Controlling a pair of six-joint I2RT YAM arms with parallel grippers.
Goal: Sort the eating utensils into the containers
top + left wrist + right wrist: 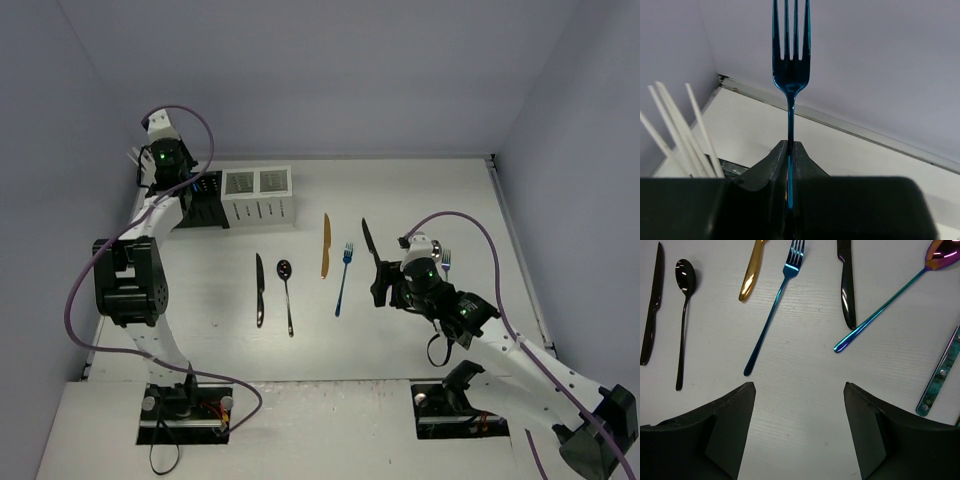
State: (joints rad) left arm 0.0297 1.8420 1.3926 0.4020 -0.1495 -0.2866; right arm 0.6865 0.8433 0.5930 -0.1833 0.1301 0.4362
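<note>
My left gripper (790,143) is shut on the handle of an iridescent blue fork (790,60), which stands tines up beside the back-left wall. Pale chopsticks (682,130) lean in the black caddy (203,205) just left of it. The white caddy (258,195) stands next to the black one. My right gripper (798,386) hangs open over bare table. Ahead of it lie a black knife (651,315), a black spoon (684,315), a gold knife (752,272), a blue fork (771,315), another black knife (846,282) and an iridescent spoon (890,300).
A utensil with a green marbled handle (940,375) lies to the right of my right gripper. Walls close off the table at the back and on both sides. The left arm's purple cable (85,270) loops out near the left wall.
</note>
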